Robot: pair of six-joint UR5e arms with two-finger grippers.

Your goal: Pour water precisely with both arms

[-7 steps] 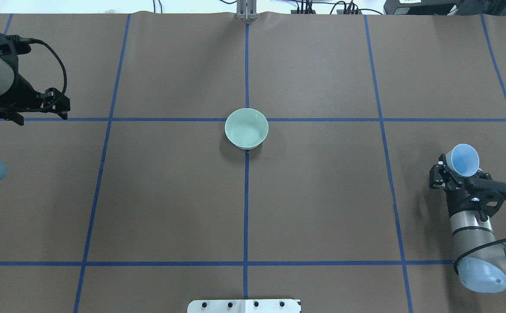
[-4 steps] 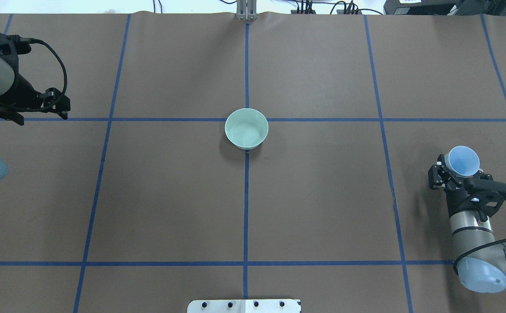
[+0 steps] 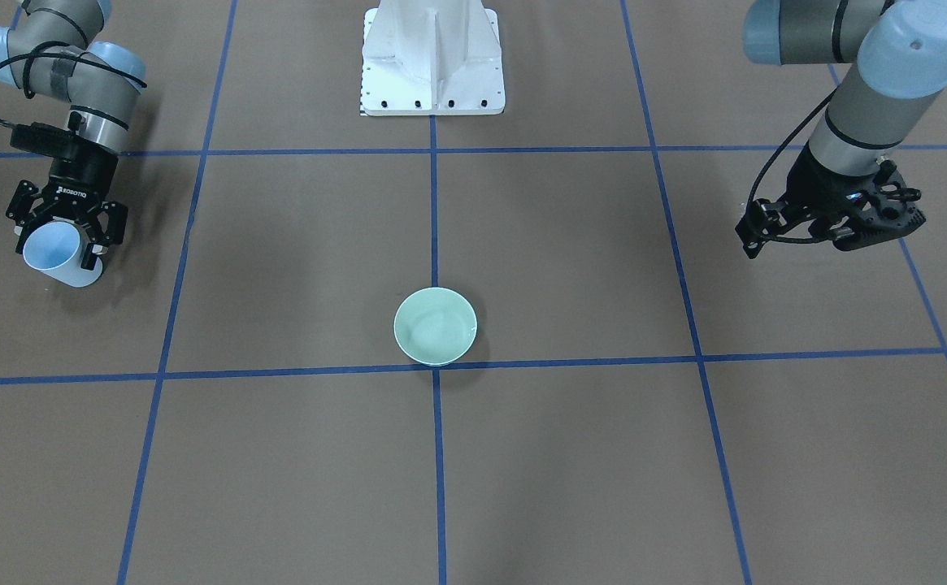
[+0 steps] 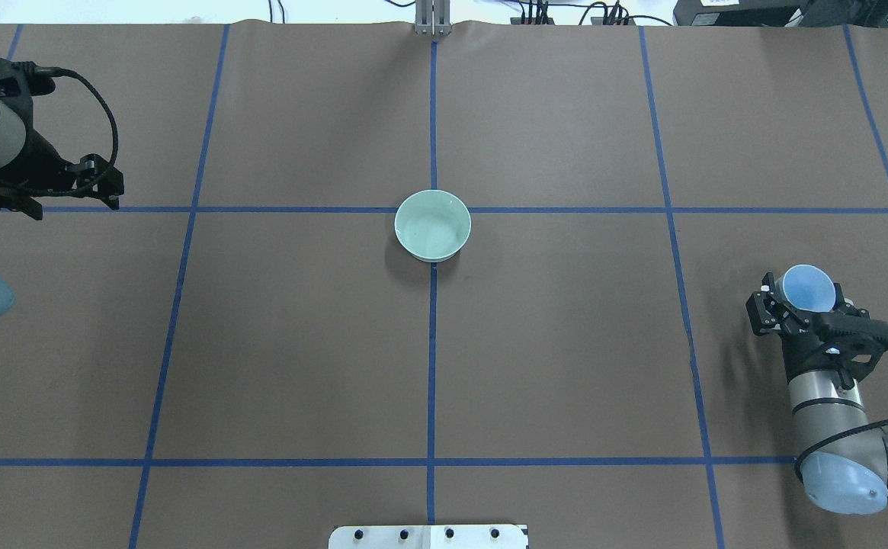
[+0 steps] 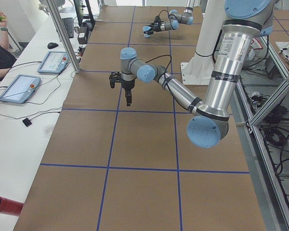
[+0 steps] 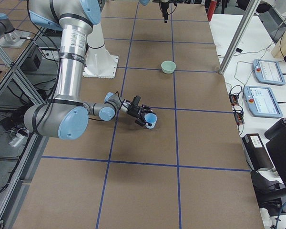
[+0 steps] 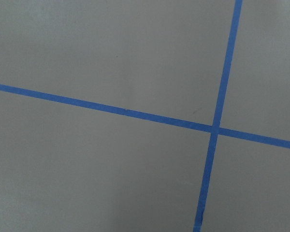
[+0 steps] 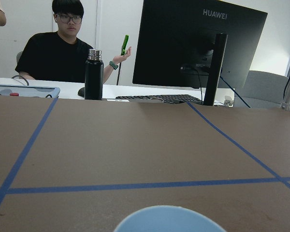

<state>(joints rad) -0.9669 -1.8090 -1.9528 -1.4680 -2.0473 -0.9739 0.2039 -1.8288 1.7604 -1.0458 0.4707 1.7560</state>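
- The right hand was open around a pale blue cup, fingers on either side of its wall, mouth roughly upward; I could not tell whether there was water in it, nor whether its base was touching the tabletop or just above it.
- The left hand held nothing; its fingers were parted wide; its wrist camera showed only bare tabletop and blue tape.
- The pale green bowl sat between the two hands, well apart from both; nothing steadied it.
- My worry was the long carry from the right hand to the bowl; a quick or jerky move could have slopped water over the cup's rim.
- The cup looked thin-walled; too hard a squeeze might have buckled it, too light a one might have let it slip or turn in the fingers during the tilt.
- The bowl's mouth was small; a tilt begun short of it, or too high above it, would likely have put water on the tabletop; a low approach risked knocking the bowl aside.
- Writing I could read: "ROBOTIQ" in white on the right hand's body; "HUAWEI" on the back of a monitor beyond the tabletop, facing the right hand; a black flask beside it bore no lettering I could make out.
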